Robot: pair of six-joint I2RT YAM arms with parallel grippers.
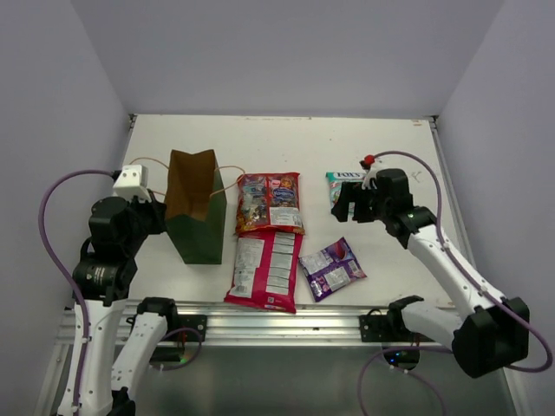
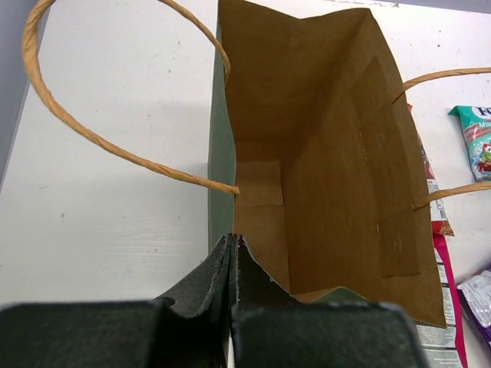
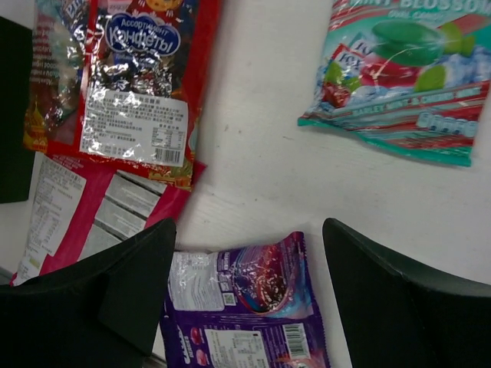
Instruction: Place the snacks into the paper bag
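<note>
The dark green paper bag [image 1: 198, 227] stands upright and open at the left, its brown inside [image 2: 322, 153] empty. My left gripper [image 1: 159, 214] is shut on the bag's near-left rim [image 2: 232, 244]. The red mixed-candy bag [image 1: 270, 202] lies flat right of the bag. The red-and-white packet [image 1: 264, 269] lies in front of it. The purple packet [image 1: 332, 267] lies further right. The teal packet [image 1: 339, 179] is partly hidden behind my right gripper [image 1: 347, 208]. My right gripper [image 3: 249, 226] is open and empty, hovering above the purple packet [image 3: 245, 307] with the teal packet [image 3: 399, 84] beyond.
The bag's tan loop handles [image 2: 92, 130] stick out to both sides. A metal rail [image 1: 260, 316] runs along the table's near edge. Grey walls close in the table on the left, back and right.
</note>
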